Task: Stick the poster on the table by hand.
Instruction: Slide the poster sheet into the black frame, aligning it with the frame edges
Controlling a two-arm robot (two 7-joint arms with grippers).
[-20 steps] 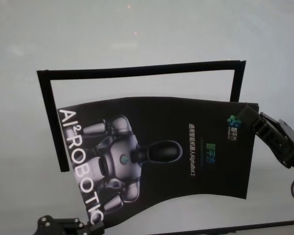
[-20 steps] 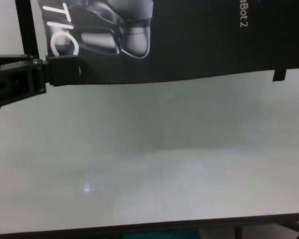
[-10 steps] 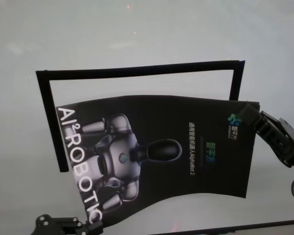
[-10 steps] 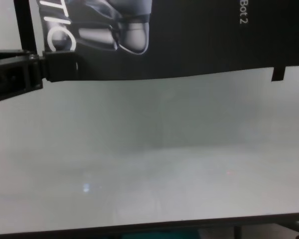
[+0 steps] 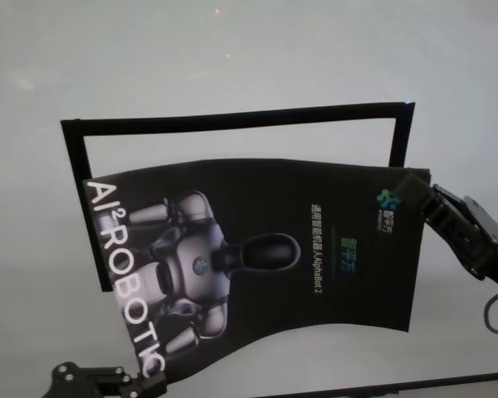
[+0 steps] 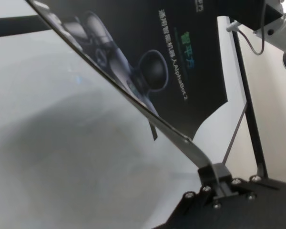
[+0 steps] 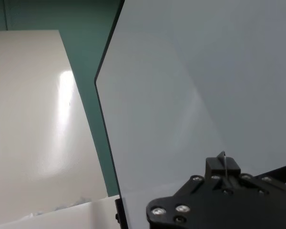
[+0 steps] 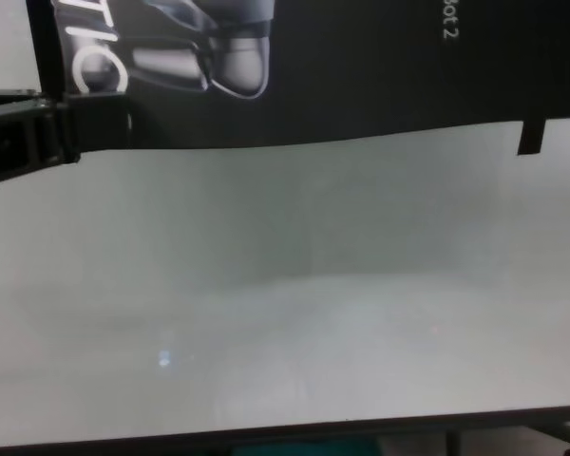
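The poster (image 5: pixel 266 265) has shifted left, lying crosswise, lettering leftward, clamped by left gripper (image 5: pixel 149 385) and right gripper (image 5: pixel 411 192).

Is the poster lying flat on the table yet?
No. The poster is bowed and held above the table, gripped at opposite corners by the left pincer and right pincer.
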